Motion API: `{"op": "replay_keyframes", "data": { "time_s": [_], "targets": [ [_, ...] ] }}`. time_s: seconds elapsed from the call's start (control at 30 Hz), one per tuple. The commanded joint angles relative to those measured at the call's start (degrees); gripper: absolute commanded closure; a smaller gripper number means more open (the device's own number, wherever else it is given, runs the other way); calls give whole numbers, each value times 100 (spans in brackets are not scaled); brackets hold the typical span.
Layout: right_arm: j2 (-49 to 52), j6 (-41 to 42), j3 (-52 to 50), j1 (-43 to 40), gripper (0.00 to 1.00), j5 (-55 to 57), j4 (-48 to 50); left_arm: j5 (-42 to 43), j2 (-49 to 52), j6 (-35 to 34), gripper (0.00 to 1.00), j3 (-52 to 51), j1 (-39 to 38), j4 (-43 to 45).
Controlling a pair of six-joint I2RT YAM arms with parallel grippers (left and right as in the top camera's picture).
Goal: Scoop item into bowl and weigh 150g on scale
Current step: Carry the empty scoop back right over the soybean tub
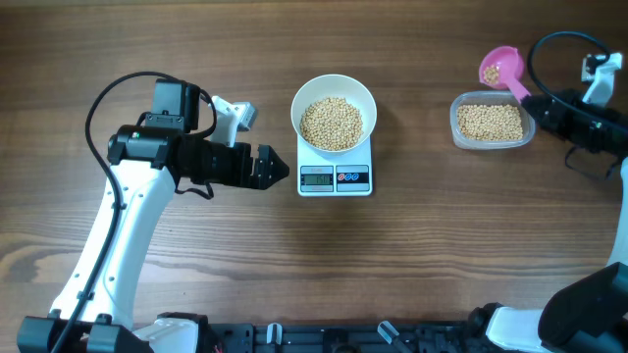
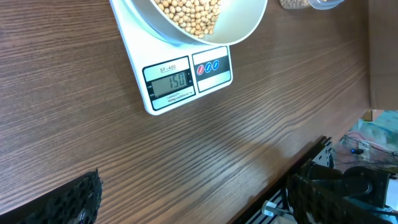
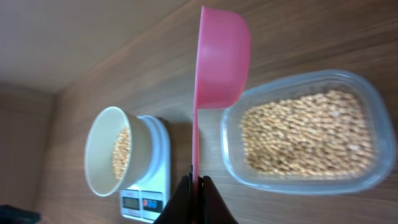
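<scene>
Pinching the pink plastic scoop (image 3: pixel 221 56), your right gripper (image 3: pixel 194 186) hangs at the bench's (image 1: pixel 442 255) right edge; the round white bowl (image 2: pixel 239 28) of tan beans (image 1: pixel 332 123), on the flat white scale (image 2: pixel 186 78), lies nearer your wide-open, empty left gripper (image 1: pixel 278 168).

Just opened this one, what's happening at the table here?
The right pincer is shut on the handle of the pink scoop, held beside the clear tub of soybeans. The white bowl of soybeans sits on the kitchen scale, whose display reads 150. The left pincer is open and empty, left of the scale.
</scene>
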Motion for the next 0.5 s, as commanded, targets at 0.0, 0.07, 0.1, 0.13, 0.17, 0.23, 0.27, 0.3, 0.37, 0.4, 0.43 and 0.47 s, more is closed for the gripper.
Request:
{"op": "replay_keyframes", "data": {
  "time_s": [0.0, 0.07, 0.1, 0.13, 0.17, 0.23, 0.27, 0.3, 0.37, 0.4, 0.43, 0.47],
  "targets": [
    [-90, -433, 44, -162, 96, 334, -46, 105, 2, 116, 0, -57, 24, 11],
    [-90, -437, 44, -229, 96, 616, -50, 105, 2, 114, 0, -57, 24, 11],
    [-90, -474, 44, -249, 96, 763, -63, 105, 2, 114, 0, -57, 24, 11],
    [-90, -584, 44, -254, 96, 850, -83, 105, 2, 114, 0, -57, 24, 11],
    [-90, -728, 44, -254, 96, 876, -118, 105, 2, 114, 0, -57, 24, 11],
    [-92, -1027, 44, -251, 96, 872, -221, 105, 2, 114, 0, -57, 24, 11],
    [-92, -1196, 44, -247, 96, 914, -310, 103, 2, 116, 0, -57, 24, 11],
    [-92, -1290, 44, -245, 96, 981, -365, 105, 2, 114, 0, -57, 24, 11],
    [-94, -1515, 44, -240, 96, 1139, -492, 105, 2, 114, 0, -57, 24, 11],
    [-98, -1615, 44, -240, 96, 1244, -549, 105, 2, 114, 0, -57, 24, 11],
    [-103, -1773, 44, -223, 96, 1429, -649, 105, 2, 114, 0, -57, 24, 11],
    [-116, -1904, 44, -201, 96, 1547, -717, 105, 2, 114, 0, -57, 24, 11]
  ]
}}
